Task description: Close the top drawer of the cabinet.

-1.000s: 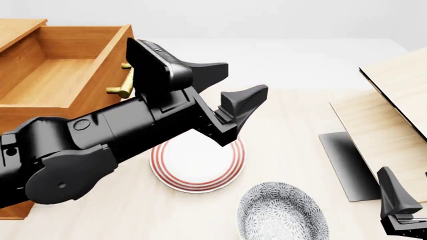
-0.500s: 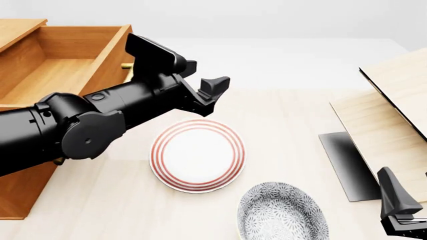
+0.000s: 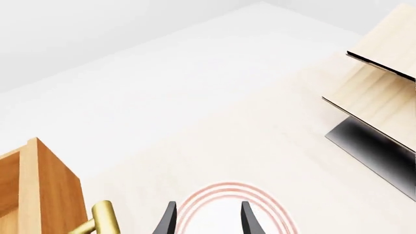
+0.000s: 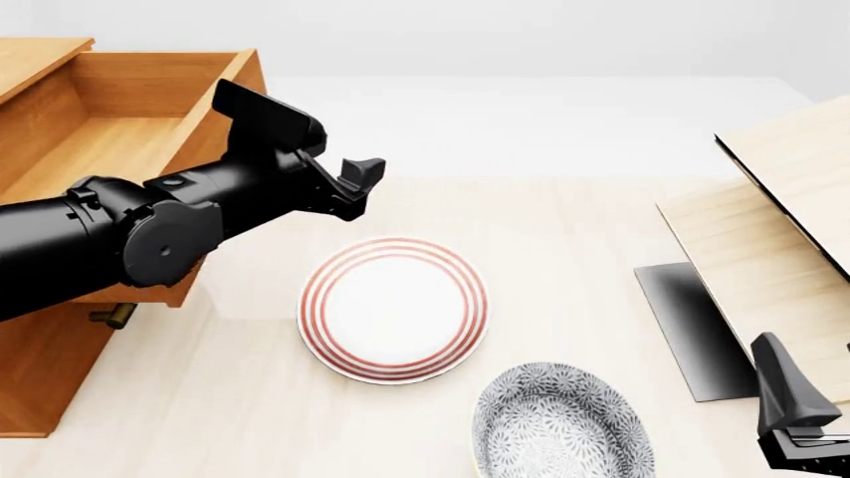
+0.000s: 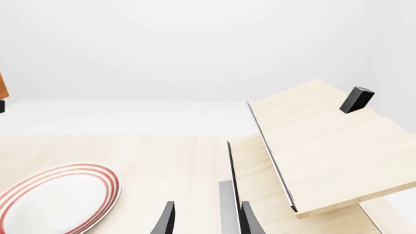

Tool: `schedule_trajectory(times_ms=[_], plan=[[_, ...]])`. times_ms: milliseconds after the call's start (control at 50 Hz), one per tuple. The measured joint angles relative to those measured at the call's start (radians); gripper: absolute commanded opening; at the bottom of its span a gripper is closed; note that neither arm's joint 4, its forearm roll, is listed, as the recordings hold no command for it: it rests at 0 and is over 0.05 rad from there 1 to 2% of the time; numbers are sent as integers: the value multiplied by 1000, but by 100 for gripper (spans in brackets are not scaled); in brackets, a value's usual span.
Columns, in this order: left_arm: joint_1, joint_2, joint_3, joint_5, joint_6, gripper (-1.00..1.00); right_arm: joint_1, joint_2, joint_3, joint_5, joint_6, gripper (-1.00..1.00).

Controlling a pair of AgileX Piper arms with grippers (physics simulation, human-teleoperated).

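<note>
The cabinet (image 4: 40, 383) stands at the table's left. Its top drawer (image 4: 113, 129) is pulled out, an open orange-brown box. My left arm lies across the drawer's front, and the left gripper (image 4: 353, 179) hangs just right of that front, open and empty. In the left wrist view the drawer's front edge (image 3: 48, 187) and its brass handle (image 3: 104, 219) sit close beside the open left gripper (image 3: 208, 223). The arm hides this handle in the front view. My right gripper (image 4: 786, 373) rests low at the near right, open and empty, also visible as right gripper (image 5: 206, 222).
A red-ringed white plate (image 4: 393, 309) lies mid-table, with a grey patterned plate (image 4: 558, 423) nearer the front. A pale wood piece (image 4: 777, 229) with a dark panel (image 4: 684, 324) fills the right side. A brass handle tip (image 4: 113, 316) of a lower drawer pokes out under the arm.
My left arm swung back and left, carrying its gripper from above the red-ringed plate to beside the drawer's front. The drawer and the right arm have not moved.
</note>
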Motion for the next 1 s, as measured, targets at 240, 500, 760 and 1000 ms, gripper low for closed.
schedule_trajectory(times_ms=[240,500,760,1000], plan=[[83,-25,30,12,15,100,0,0,0,0,0,100],[187,-75,86,11,13,100,0,0,0,0,0,100],[378,-164,125,38,18,100,0,0,0,0,0,100],[488,-212,141,46,24,100,0,0,0,0,0,100]])
